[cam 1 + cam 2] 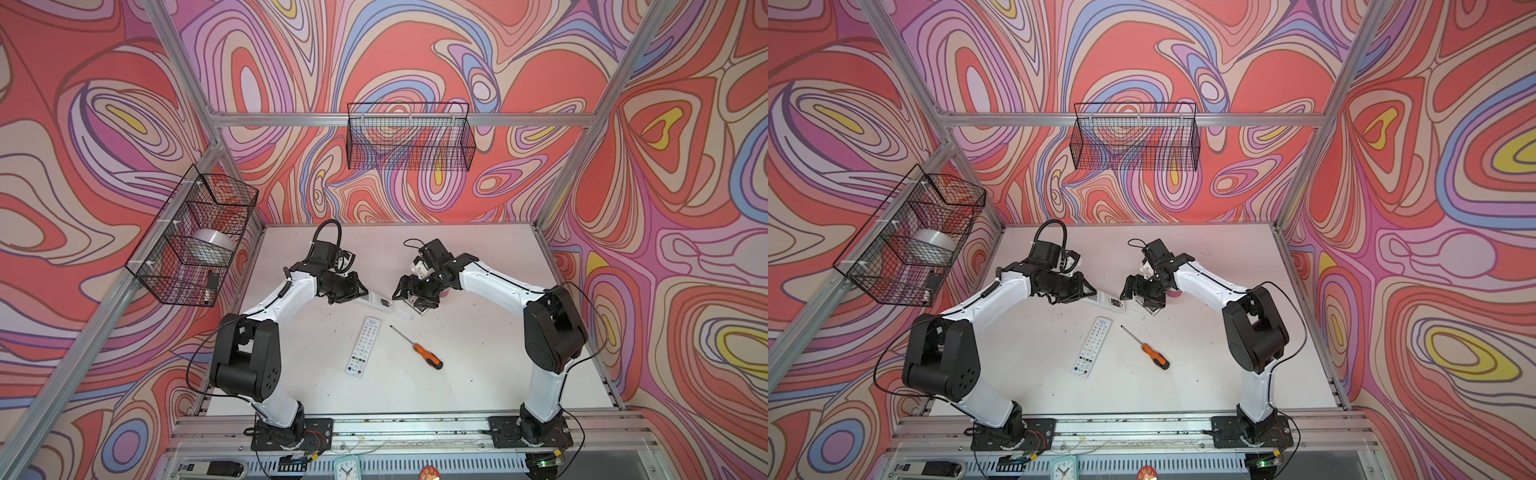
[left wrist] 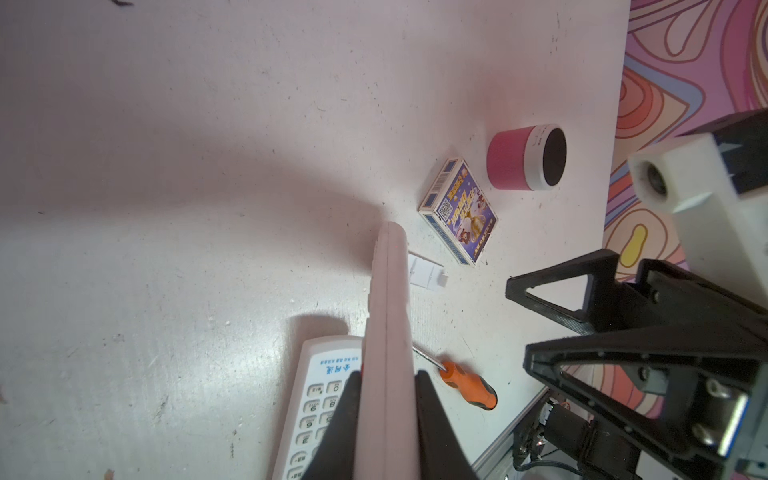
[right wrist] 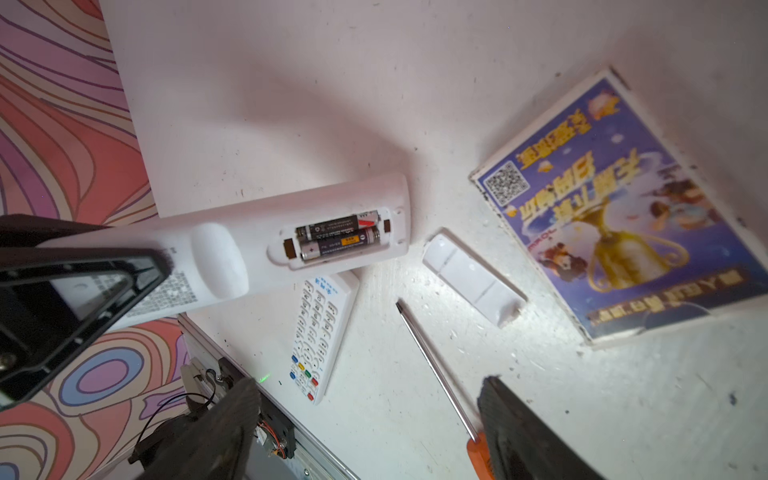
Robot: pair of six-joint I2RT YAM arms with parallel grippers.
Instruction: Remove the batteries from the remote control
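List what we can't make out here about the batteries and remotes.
Batteries: two show in the right wrist view; too small in both top views.
Held remote: edge-on in the left wrist view, compartment hidden.
Second remote: buttons up, back against the table, so contents unknown.
Screwdriver: handle mostly cut off by the right wrist view's edge.

Your scuffed white desk [image 1: 478,365] carries a white keypad remote [image 1: 363,347], lying face up near an orange-handled screwdriver [image 1: 417,348], the two apart. Farther back you have a small white cover [image 3: 473,278] lying loose just beside a blue printed box [image 3: 615,216], and a pink-and-white cylinder [image 2: 525,158] sits near that box.
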